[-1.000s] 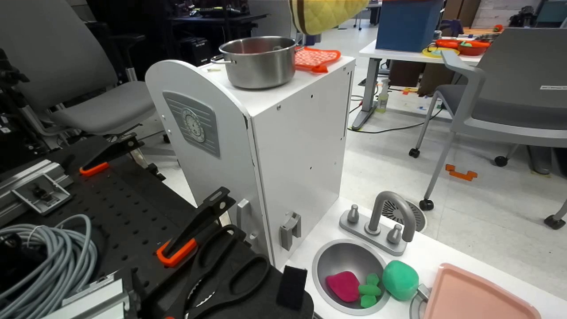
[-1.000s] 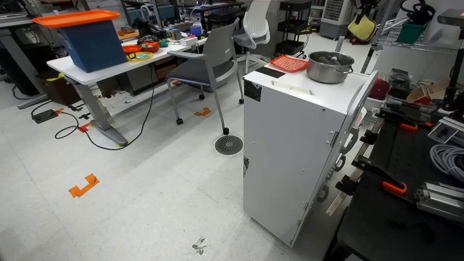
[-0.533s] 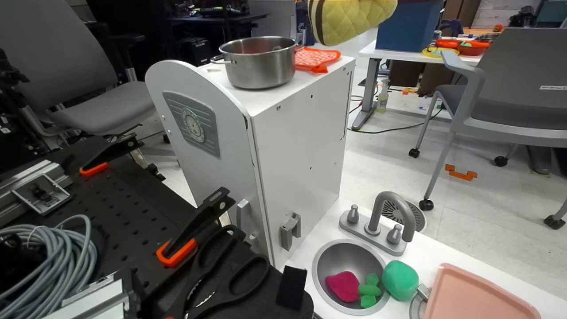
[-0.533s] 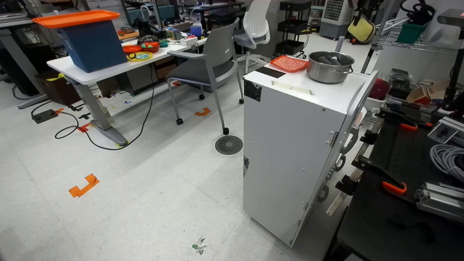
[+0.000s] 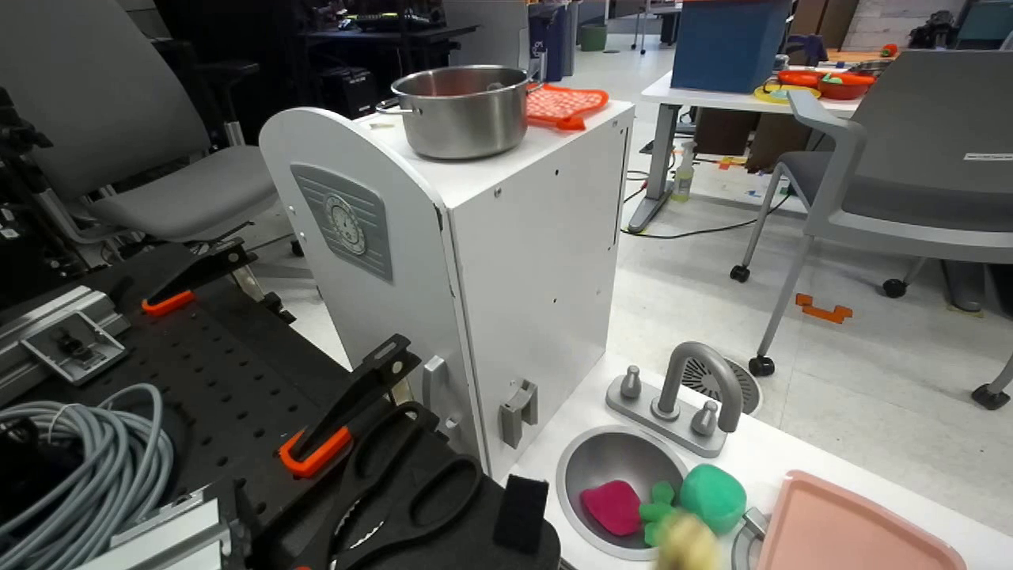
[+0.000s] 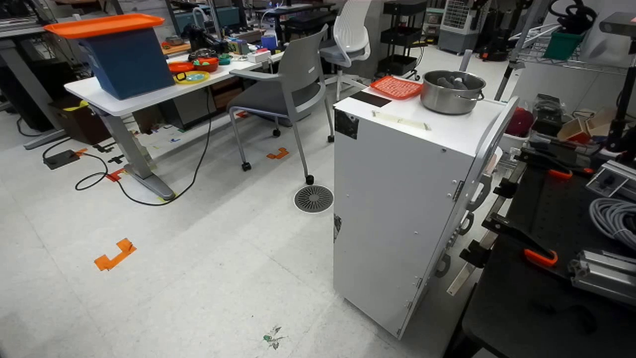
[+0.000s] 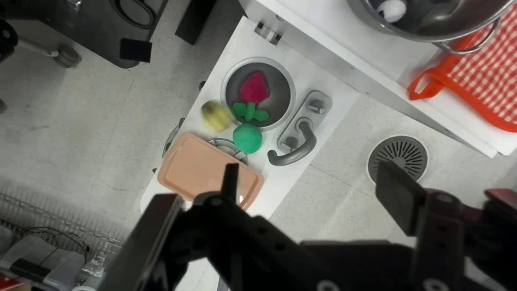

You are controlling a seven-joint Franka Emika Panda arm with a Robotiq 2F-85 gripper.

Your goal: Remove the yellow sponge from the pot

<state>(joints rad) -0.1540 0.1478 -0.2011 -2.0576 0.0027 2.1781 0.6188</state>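
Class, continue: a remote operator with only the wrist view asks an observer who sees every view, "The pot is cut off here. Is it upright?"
Observer: Yes, in both exterior views the pot stands upright on the white cabinet.
Operator: I see one handle near the red pot holder. Is there another?
Observer: Yes, an exterior view shows a second handle on the opposite side.
Operator: The yellow sponge is blurred here. Is it sharper elsewhere?
Observer: No, an exterior view shows it blurred too, at the picture's bottom edge.
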